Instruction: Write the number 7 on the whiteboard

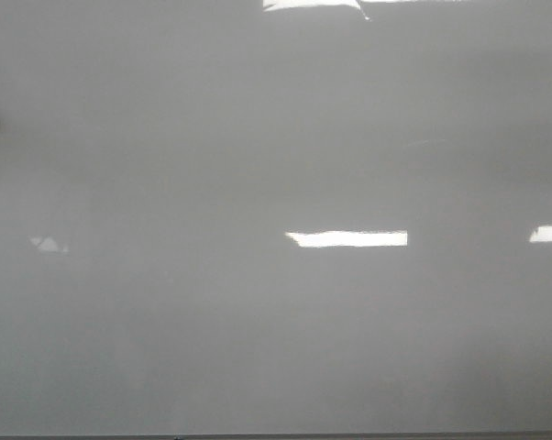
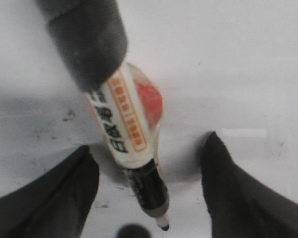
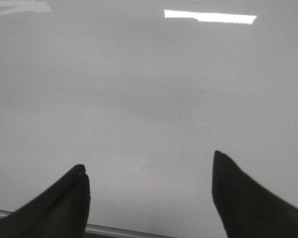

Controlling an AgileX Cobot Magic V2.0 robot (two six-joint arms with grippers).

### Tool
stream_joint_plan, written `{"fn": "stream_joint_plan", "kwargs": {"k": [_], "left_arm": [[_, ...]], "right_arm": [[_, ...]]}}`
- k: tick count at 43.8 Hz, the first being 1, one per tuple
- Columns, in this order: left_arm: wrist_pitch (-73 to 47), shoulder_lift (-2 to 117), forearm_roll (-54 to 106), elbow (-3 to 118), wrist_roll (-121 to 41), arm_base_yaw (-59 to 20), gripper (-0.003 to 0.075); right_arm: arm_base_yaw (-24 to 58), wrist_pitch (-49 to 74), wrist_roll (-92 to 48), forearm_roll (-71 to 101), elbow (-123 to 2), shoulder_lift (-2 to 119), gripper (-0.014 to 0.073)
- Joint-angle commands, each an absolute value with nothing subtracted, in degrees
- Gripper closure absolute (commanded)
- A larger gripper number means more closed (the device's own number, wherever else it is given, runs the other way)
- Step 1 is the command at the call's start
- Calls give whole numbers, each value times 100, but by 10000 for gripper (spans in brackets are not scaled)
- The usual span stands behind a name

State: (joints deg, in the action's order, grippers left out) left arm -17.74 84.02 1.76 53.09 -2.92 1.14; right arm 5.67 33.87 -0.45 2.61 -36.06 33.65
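Observation:
The whiteboard [image 1: 276,183] fills the front view, glossy pale grey with bright light reflections. No black line of a number 7 shows on it. In the left wrist view a marker [image 2: 126,124] with a white body, orange label, black neck and bare dark tip [image 2: 164,227] lies between the wide-apart fingers of my left gripper [image 2: 148,141]. Neither finger touches it. A grey cylinder [image 2: 87,39] covers its far end. My right gripper [image 3: 148,160] is open and empty over the whiteboard [image 3: 149,89]. Neither gripper shows in the front view.
The whiteboard's thin frame edge [image 3: 114,230] runs just below the right gripper's fingers, and also along the bottom of the front view [image 1: 276,436]. Small dark smudges [image 2: 69,117] mark the board near the marker.

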Motion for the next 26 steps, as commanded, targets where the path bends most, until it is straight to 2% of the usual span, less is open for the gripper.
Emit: {"fn": "stream_joint_plan", "kwargs": {"k": [1, 13, 26], "left_arm": [[-1333, 8237, 188, 5498, -248, 89, 410], [-1394, 8237, 188, 5498, -248, 89, 591], [-1920, 7782, 179, 5498, -248, 89, 705]], "right_arm": [[581, 3003, -87, 208, -3806, 3407, 53], [581, 2991, -87, 208, -3806, 3407, 53], [581, 2998, -87, 208, -3806, 3407, 53]]}}
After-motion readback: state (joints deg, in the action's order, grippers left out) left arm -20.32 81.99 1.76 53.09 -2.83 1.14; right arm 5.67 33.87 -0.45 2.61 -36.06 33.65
